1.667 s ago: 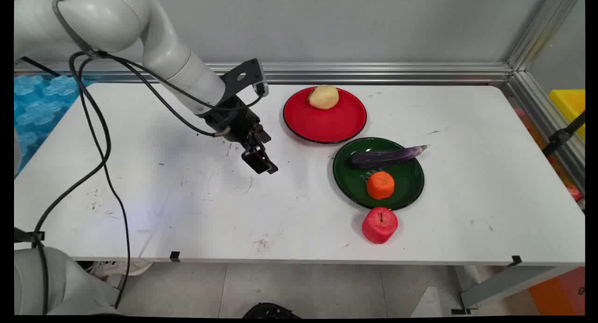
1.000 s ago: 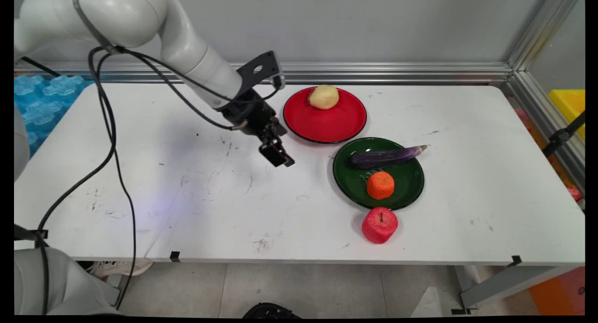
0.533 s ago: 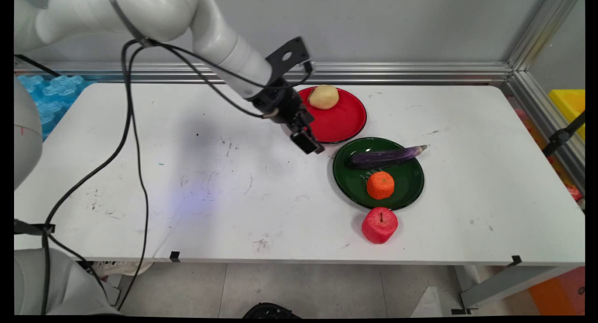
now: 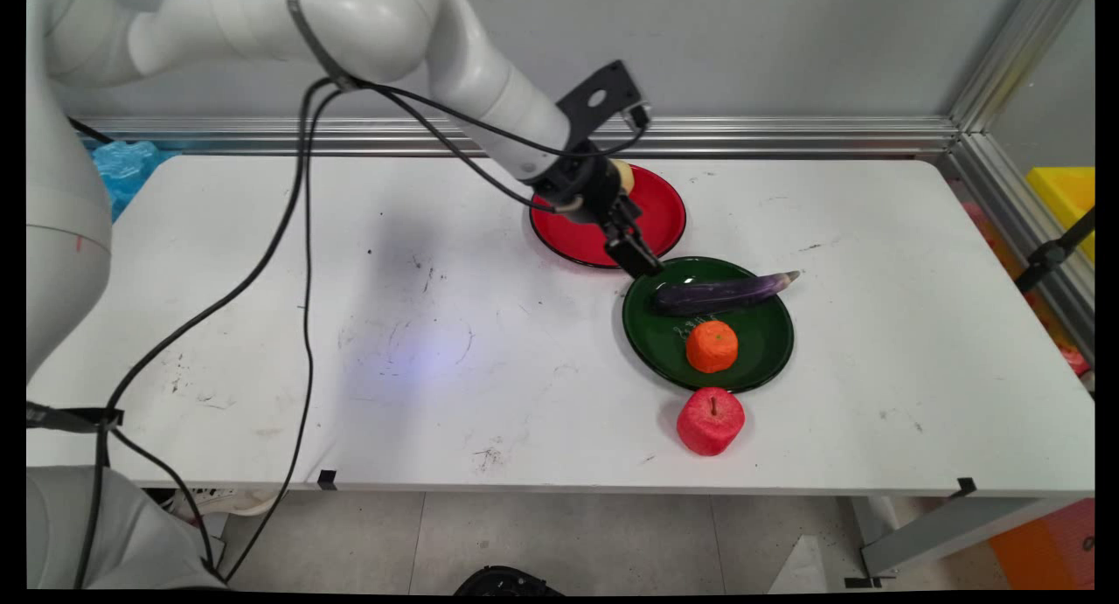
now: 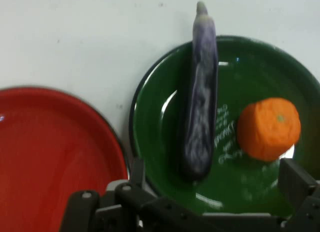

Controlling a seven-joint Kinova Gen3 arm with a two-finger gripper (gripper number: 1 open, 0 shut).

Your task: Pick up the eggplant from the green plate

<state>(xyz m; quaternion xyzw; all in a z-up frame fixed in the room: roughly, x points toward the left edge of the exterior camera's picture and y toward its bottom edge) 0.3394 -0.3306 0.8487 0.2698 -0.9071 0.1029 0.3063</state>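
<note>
Pincer: we see the pincer (image 4: 636,259) hanging above the near-left rim of the green plate (image 5: 160,117), its fingers (image 5: 295,179) spread wide with nothing between them.
Nearest thing: the purple eggplant (image 5: 200,92) lies straight ahead of the pincer, between the lines of the two fingers, its blunt end closest to us and its stem end jutting past the plate's far rim.
Beside it: the orange (image 5: 269,128) sits on the same plate, just to one side of the eggplant and apart from it.
Behind the pincer: the red plate (image 4: 664,215) lies under the wrist; the potato (image 4: 626,177) on it is mostly hidden by the arm.
Farther off: the red apple (image 4: 710,421) stands on the white surface (image 4: 393,342), just off the green plate's near rim.
Risk: we judge that a descent here could land a finger on the plate's rim and tip it, or nudge the orange, since both lie close to the eggplant.
</note>
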